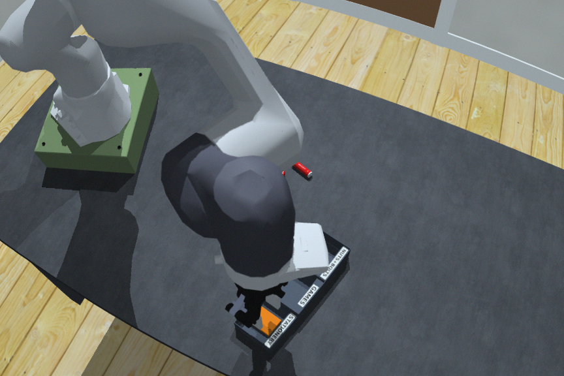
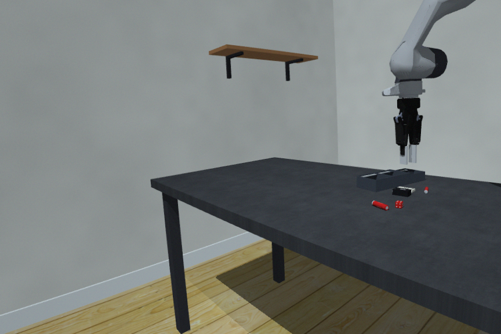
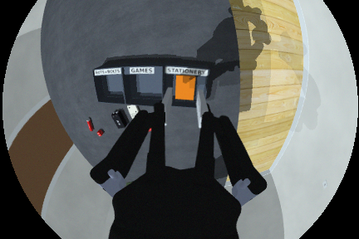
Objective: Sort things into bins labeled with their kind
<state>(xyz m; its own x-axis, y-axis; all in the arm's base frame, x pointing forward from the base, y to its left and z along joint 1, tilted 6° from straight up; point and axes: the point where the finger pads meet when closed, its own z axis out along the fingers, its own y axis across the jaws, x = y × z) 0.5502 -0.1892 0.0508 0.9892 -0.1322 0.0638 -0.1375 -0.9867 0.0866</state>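
Your end effector [image 1: 254, 317] [image 2: 408, 162] [image 3: 184, 95], partly open and holding nothing, hangs above the bins [image 1: 312, 301] [image 2: 377, 184] [image 3: 143, 99]; the orange block [image 1: 269, 320] [image 3: 185, 87] lies in STATIONERY.

Brn shelf [image 2: 262, 53] on gry wall [image 2: 121, 120].

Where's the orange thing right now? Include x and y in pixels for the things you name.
In the wrist view, the orange thing [image 1: 269, 320] [image 3: 185, 88] lies in the bin labelled STATIONERY [image 1: 279, 330] [image 3: 186, 71], at the row's right end, next to the GAMES bin [image 1: 307, 295] [image 3: 141, 70].
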